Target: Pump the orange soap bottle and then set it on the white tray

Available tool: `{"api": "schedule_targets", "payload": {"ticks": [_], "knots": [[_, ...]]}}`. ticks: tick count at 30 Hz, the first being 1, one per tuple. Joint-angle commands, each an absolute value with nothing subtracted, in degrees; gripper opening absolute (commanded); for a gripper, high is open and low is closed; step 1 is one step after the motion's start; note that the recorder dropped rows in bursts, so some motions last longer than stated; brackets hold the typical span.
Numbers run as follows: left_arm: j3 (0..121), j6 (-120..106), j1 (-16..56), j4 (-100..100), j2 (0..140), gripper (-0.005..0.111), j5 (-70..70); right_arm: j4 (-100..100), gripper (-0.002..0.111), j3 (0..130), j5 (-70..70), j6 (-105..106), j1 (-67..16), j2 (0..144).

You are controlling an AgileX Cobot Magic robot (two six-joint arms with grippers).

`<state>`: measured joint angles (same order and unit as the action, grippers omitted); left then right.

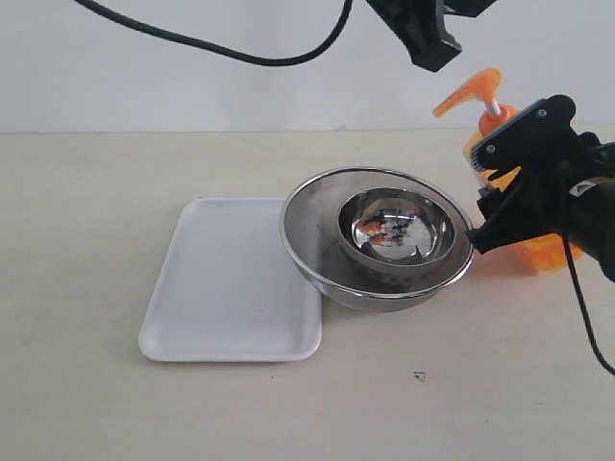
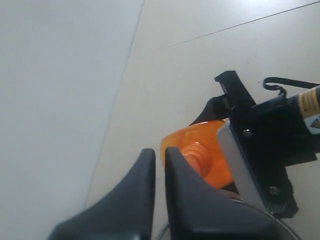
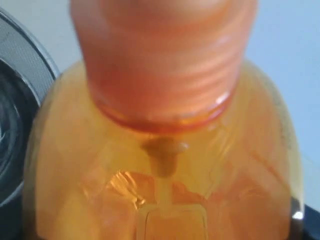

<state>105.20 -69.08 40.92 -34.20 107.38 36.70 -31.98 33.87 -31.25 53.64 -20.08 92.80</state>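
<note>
right claw: part-open, clamped on soap bottle, right edge of frame | left claw: fully closed, empty, upper right, just above pump head, not touching | step: pumping, press not yet made | next: straight push down on pump head, then lift past bowls to tray, left of centre

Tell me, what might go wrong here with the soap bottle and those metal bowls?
1. The shut left gripper hangs above the pump head; an off-centre press could slip off or tilt the orange soap bottle in the right gripper.
2. The nested steel bowls sit between the bottle and the white tray, overlapping its edge; a low carry could knock them.
</note>
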Motion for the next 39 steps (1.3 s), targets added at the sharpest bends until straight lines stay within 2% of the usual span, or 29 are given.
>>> {"api": "schedule_targets", "payload": {"ticks": [1, 24, 39], "knots": [[105.34, -68.54, 40.53, -34.4, 109.66, 0.005, 30.36, -33.86, 0.0, 34.44, -23.95, 49.25, -19.96, 93.83], [105.34, -66.69, 40.53, -38.07, 113.55, 0.005, 24.8, -32.86, 0.0, 36.78, -21.4, 46.6, -19.96, 93.83], [105.34, -66.69, 40.53, -40.07, 115.3, 0.005, 26.6, -32.46, 0.0, 39.57, -18.38, 46.8, -19.96, 93.83]]}}
